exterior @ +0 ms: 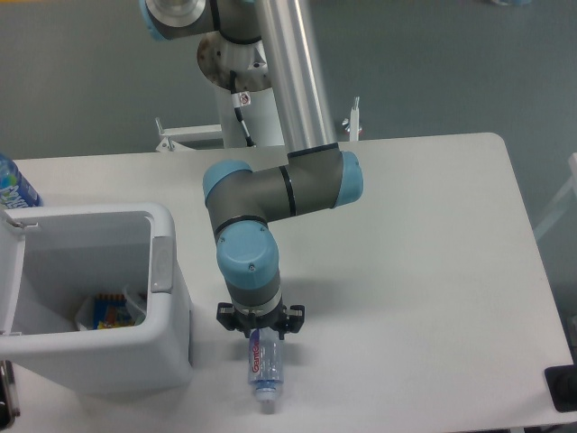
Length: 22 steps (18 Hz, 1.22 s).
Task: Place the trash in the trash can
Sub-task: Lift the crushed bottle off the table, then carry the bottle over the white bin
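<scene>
Camera view: bottle (263,370) lengthwise toward the table's near edge, cap nearest, pincer (260,330) state indiscernible.

Two bottles (262,368) (13,185), one trash can (167,343), one bag (108,311), one table (433,271).

A single fixed camera looks down steeply from above the near edge of the white worktop (433,271), facing the arm's base (236,68) at the far side. It sits fairly close: the worktop fills most of the picture, its left and near edges cut off. Grey floor (433,63) shows beyond. The trash can (167,298) sits lower left, partly cropped.
</scene>
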Each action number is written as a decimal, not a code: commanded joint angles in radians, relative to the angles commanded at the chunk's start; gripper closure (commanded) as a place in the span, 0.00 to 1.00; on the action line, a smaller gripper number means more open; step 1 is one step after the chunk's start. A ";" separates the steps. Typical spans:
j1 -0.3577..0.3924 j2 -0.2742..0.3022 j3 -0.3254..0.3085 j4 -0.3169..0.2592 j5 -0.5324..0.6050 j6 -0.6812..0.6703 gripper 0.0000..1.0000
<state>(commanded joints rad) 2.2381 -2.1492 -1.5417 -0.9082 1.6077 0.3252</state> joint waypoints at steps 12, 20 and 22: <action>0.043 0.051 0.233 0.121 -0.147 -0.127 0.37; 0.084 0.119 0.367 0.226 -0.250 -0.284 0.37; 0.095 0.155 0.364 0.224 -0.293 -0.313 0.37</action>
<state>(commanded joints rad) 2.3331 -1.9944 -1.1781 -0.6841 1.3149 0.0125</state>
